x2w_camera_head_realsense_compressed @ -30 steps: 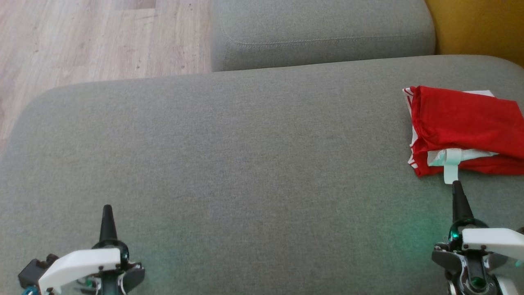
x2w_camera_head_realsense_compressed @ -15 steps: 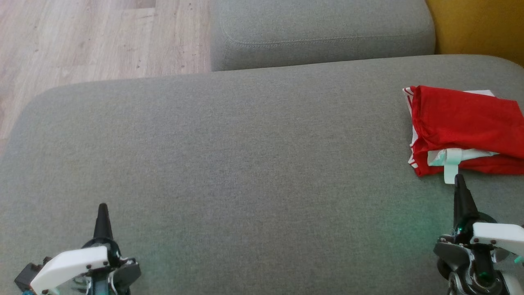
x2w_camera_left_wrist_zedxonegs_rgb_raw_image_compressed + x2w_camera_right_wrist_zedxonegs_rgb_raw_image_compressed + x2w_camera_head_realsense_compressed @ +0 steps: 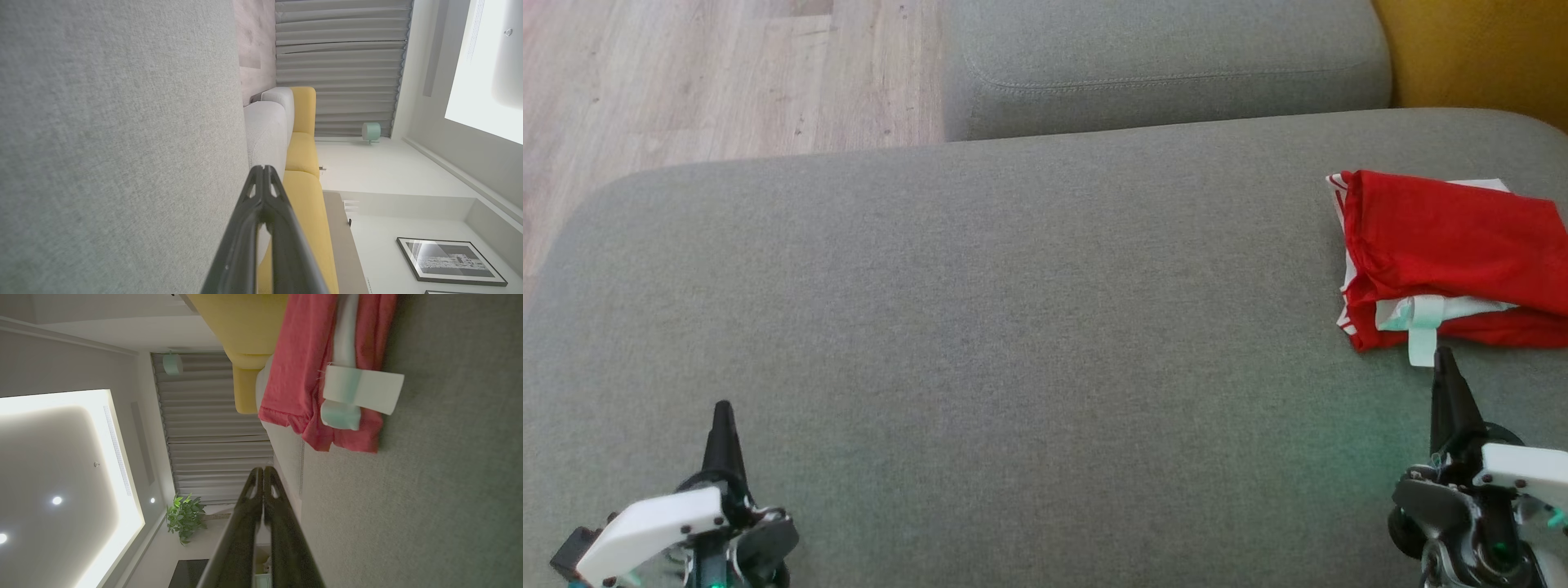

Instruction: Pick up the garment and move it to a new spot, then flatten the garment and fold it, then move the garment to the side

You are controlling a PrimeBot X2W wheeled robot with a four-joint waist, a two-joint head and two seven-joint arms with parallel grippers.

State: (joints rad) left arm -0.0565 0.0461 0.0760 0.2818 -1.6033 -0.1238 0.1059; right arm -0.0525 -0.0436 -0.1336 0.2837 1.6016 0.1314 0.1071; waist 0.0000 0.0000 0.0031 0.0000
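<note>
Though left gripper and right gripper are pinched closed, empty, the red garment lies crosswise just past the right one, on grey cushion; wood floor beyond.

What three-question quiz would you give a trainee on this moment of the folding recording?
1. True or false: the right end effector is gripping the garment.
2. Which is nearer the garment? A) left end effector B) right end effector
3. What colour is most of the garment, and what does it lie on?
Key: 1. False: it is shut and empty, its tip just short of the white tag. 2. B. 3. Red; the grey cushion.
</note>
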